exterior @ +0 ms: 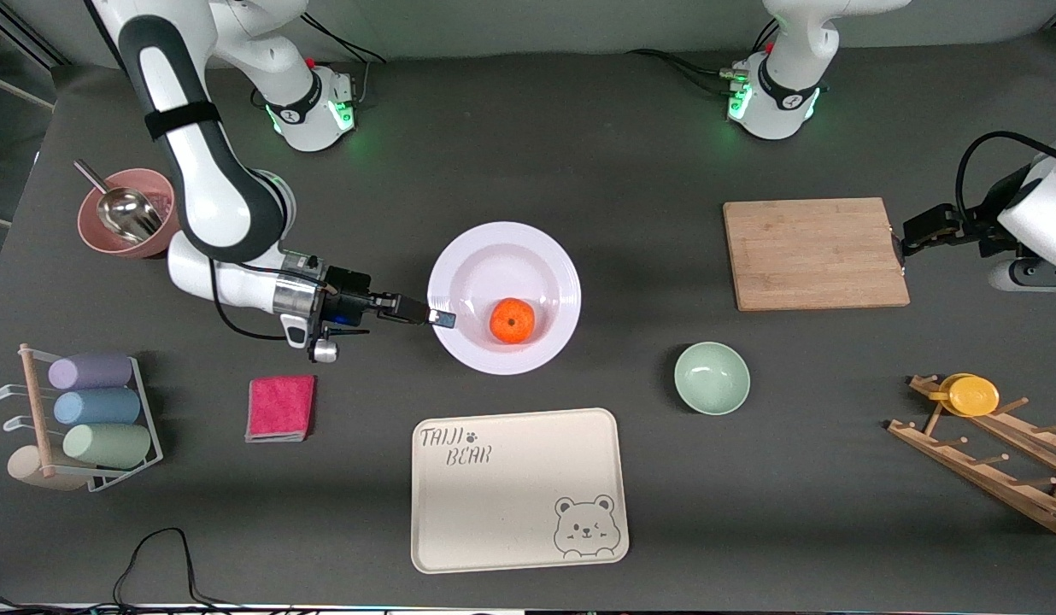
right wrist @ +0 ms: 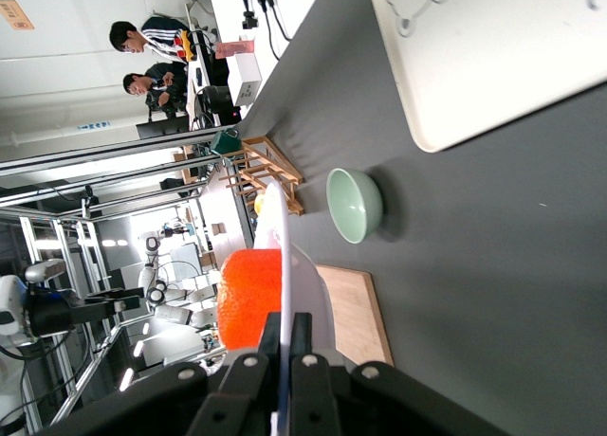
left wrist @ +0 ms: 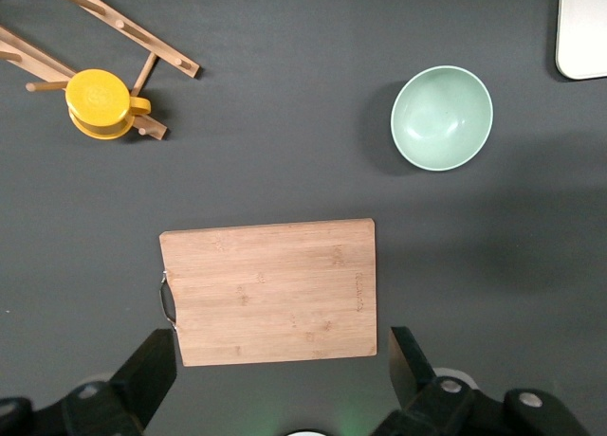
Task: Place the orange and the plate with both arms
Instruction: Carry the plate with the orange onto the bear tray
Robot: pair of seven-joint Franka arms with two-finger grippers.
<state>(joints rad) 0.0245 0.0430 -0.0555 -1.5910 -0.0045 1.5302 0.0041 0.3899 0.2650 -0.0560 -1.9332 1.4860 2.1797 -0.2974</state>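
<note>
Gripping the plate (exterior: 504, 295) rim: right gripper (exterior: 440, 319) pinched shut on it.
Keep it level so the orange (exterior: 512, 320) stays put; left gripper (left wrist: 275, 360), wide open over the cutting board (exterior: 814, 254), waits.

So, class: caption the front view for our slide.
Right gripper pinches the plate rim, orange aboard.
</note>
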